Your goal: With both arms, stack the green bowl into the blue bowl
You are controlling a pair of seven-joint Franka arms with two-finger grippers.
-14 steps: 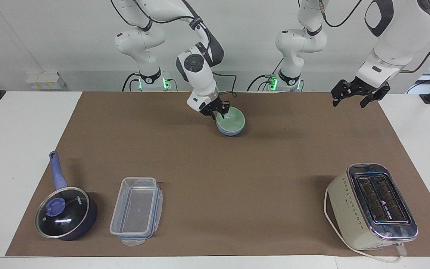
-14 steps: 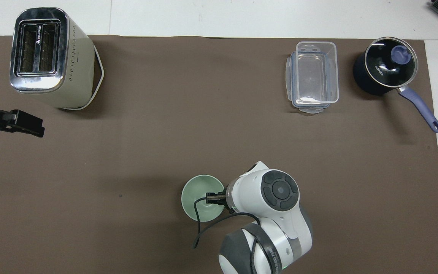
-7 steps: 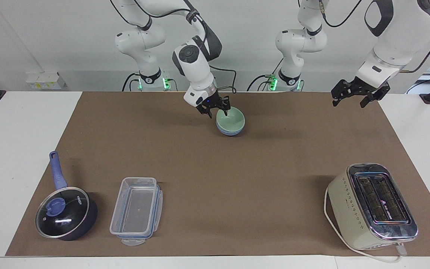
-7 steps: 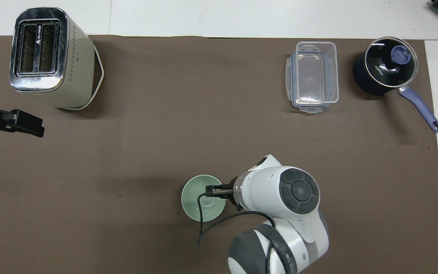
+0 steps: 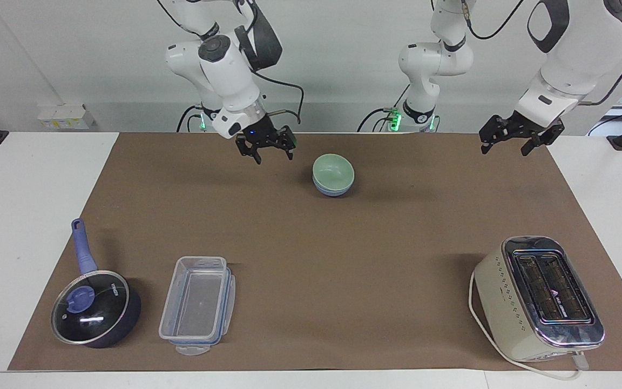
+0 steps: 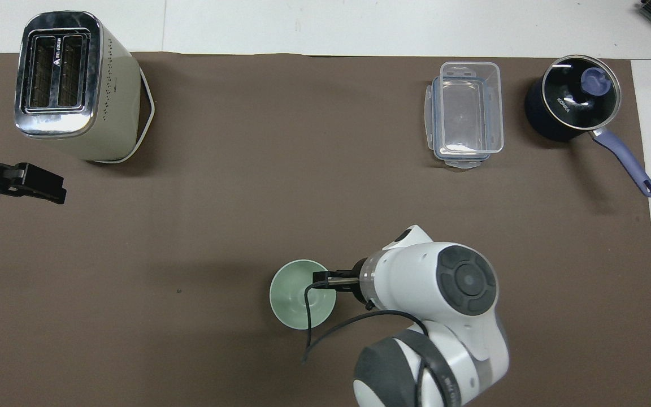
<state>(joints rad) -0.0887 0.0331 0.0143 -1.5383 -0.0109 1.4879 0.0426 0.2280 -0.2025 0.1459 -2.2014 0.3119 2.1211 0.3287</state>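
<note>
The pale green bowl (image 5: 333,168) sits nested in the light blue bowl (image 5: 332,190) on the brown mat, close to the robots. In the overhead view only the green bowl (image 6: 294,294) shows; the blue one is hidden under it. My right gripper (image 5: 265,153) is open and empty, raised above the mat beside the bowls toward the right arm's end, clear of them. My left gripper (image 5: 508,145) is open and empty, and waits in the air over the mat's edge at the left arm's end (image 6: 43,187).
A cream toaster (image 5: 538,297) stands far from the robots at the left arm's end. A clear plastic container (image 5: 197,305) and a dark blue lidded saucepan (image 5: 95,308) stand far from the robots at the right arm's end.
My right gripper has lifted off the green bowl's rim and moved up and away toward the right arm's end. The stacked bowls stay put. The left arm has not moved.
</note>
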